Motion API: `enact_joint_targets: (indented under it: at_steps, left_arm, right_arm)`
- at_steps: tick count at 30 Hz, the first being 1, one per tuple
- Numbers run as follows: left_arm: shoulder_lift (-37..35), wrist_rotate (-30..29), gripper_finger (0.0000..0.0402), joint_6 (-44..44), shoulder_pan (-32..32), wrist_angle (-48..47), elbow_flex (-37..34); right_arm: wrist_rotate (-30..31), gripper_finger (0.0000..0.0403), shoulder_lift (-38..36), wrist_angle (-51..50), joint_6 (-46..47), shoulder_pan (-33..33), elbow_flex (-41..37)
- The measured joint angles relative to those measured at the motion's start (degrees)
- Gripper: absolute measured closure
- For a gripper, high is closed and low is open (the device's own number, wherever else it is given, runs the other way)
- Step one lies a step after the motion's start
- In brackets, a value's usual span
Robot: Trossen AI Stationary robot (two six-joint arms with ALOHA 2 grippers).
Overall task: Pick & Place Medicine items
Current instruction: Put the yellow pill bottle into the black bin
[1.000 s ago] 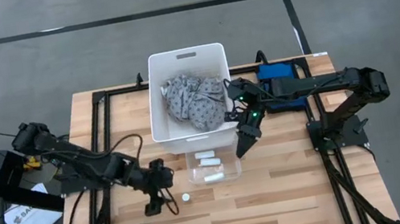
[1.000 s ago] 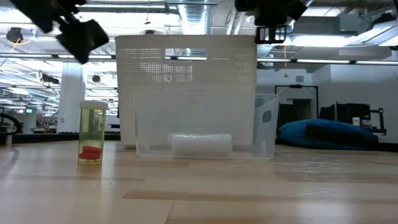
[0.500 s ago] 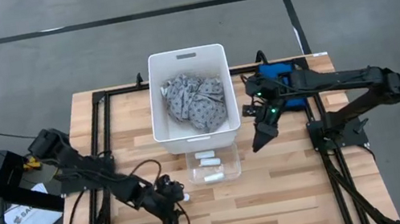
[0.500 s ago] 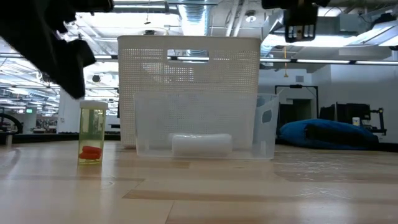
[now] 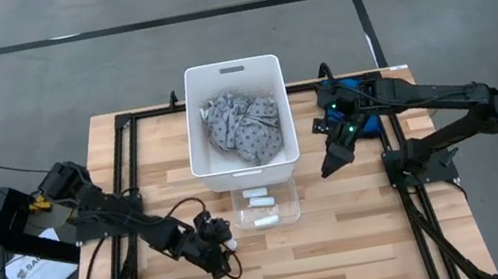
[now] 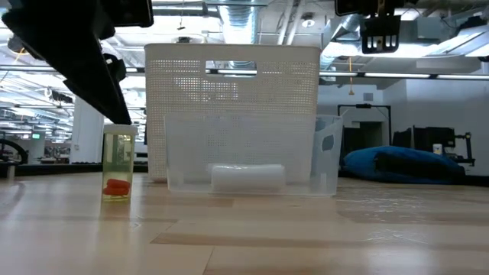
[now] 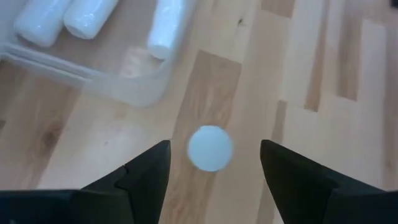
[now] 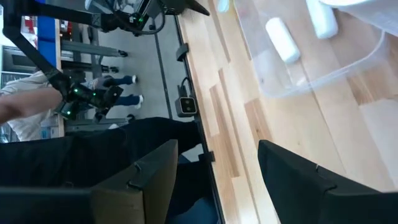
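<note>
The left gripper (image 7: 211,163) is held with fingers apart directly over a small white-capped round bottle (image 7: 210,148) standing on the wooden table (image 5: 366,231), just beside a clear plastic tray (image 5: 266,208) containing white cylinders (image 5: 258,195). The right gripper (image 5: 331,164), fingers also apart and empty, is raised beside the white bin (image 5: 230,77).

From above I see the left pincer (image 5: 225,258) low at the near side of the desk (image 5: 346,235), just beside a small white bottle (image 5: 231,246). The clear tray (image 5: 267,208) holds three white cylinders (image 5: 257,196). Behind it stands the white bin (image 5: 238,121) with grey cloth (image 5: 245,126). The right pincer (image 5: 330,164) hangs right of the bin.
</note>
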Motion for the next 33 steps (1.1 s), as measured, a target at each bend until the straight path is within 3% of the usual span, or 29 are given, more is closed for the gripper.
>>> enact_joint_targets:
  at_steps: [26, 33]
  left_arm:
    - [2.8, 2.4, 0.0164, 1.9, 1.6, 2.7, -0.7]
    - [2.8, 2.8, 0.0222, 1.5, 1.7, 2.2, -0.7]
  right_arm:
    - [-0.2, 0.0183, 0.0, -1.2, -3.2, -2.4, 0.0]
    - [-0.2, 0.0183, 0.0, -1.3, -3.2, -2.4, 0.0]
